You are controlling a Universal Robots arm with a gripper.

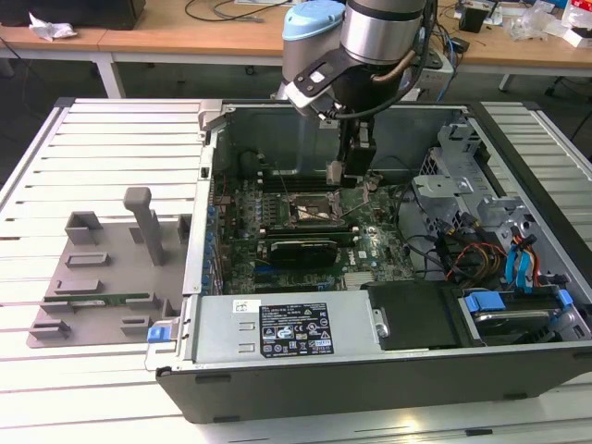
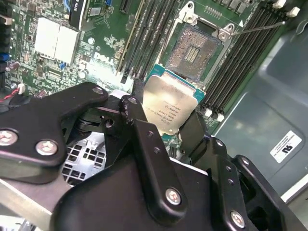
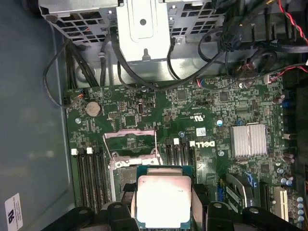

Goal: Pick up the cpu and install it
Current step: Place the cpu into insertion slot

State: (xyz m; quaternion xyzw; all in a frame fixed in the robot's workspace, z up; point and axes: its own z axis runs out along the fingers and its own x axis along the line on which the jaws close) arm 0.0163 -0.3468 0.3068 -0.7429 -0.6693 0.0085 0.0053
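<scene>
My gripper (image 1: 350,176) is clamped on the cpu (image 2: 169,107), held near the open socket (image 2: 192,50). Seating it needs square alignment, I judge.

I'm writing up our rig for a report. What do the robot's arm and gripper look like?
The arm is a silver-grey metal tube with rounded joints and a pale blue end cap; a black cable runs along it. The gripper is matte black, built of flat linkage bars fastened with silver screws, ending in two narrow black fingers.
</scene>
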